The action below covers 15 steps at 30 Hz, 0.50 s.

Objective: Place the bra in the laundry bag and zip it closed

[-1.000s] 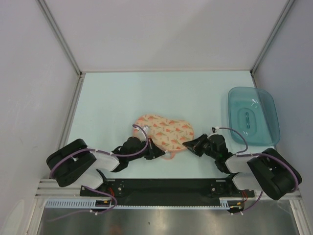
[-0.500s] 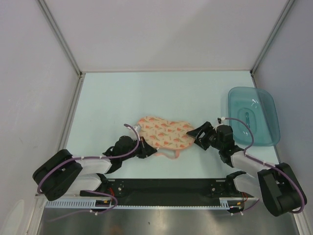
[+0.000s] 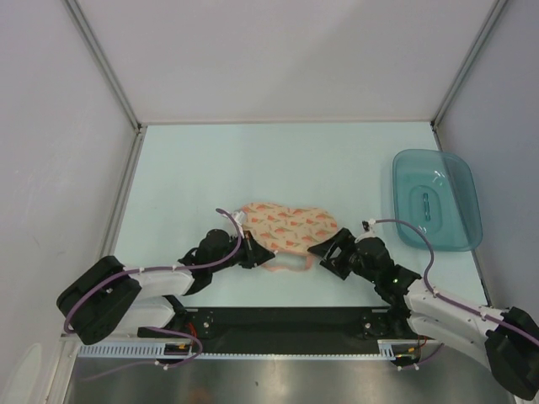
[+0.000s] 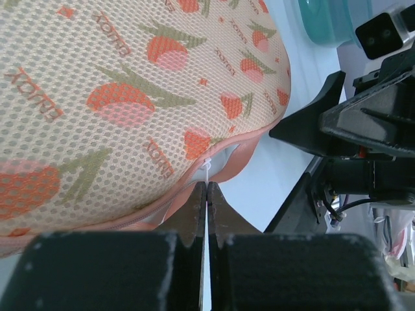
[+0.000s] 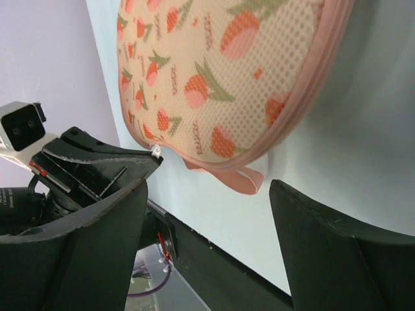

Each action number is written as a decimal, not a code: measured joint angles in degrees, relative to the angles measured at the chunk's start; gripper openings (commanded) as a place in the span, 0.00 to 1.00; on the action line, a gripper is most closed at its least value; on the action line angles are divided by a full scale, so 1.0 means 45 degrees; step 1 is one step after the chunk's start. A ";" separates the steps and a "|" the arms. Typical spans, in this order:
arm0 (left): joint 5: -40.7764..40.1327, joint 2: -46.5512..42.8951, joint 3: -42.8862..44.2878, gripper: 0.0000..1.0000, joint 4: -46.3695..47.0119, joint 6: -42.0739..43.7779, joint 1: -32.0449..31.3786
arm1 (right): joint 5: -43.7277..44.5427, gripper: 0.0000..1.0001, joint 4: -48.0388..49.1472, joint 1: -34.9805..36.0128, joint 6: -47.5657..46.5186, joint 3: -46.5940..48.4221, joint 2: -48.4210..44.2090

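Laundry bag (image 3: 288, 227) lies flat on the pale table (image 3: 210, 168), mid-table and near the front edge, printed side up. It sits between the two grippers, well apart from the teal tray (image 3: 413, 172) at far right. Its spot is about the same as half a second ago, but it sat more tilted a second ago.

Left gripper (image 3: 259, 255) is at the bag's near-left edge, close to where it was before. Left wrist view shows the fingers (image 4: 191, 217) clenched together, pinching the small white zip pull (image 4: 207, 167) on the pink zip edging. A pale gap shows beside the pull; cannot tell if that is lining or the bra. Bra otherwise not distinguishable in any view.

Right gripper (image 3: 324, 251) is released, jaws wide apart and holding nothing. It is low over the table just off the bag's near-right edge and aimed at the left gripper. Half a second ago it was further back, at the bag's right end; it has since dropped toward the front, and the right arm now lies stretched low toward the bottom-right corner.

Right wrist view has a pink loop (image 5: 243, 181) hanging off the bag's edge between the open fingers (image 5: 84, 253), with the left gripper's tips and the white pull visible beyond
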 measured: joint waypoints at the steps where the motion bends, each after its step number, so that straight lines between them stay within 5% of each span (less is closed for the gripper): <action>1: 0.0000 0.0000 0.0000 0.00 -0.0019 -0.0010 0.0000 | 0.0068 0.79 0.0073 0.0175 0.0146 -0.0029 0.0136; 15: -0.0427 -0.0015 0.0267 0.00 -0.0243 -0.0359 -0.1316 | 0.0355 0.62 0.3468 0.1205 0.1404 0.0160 0.4197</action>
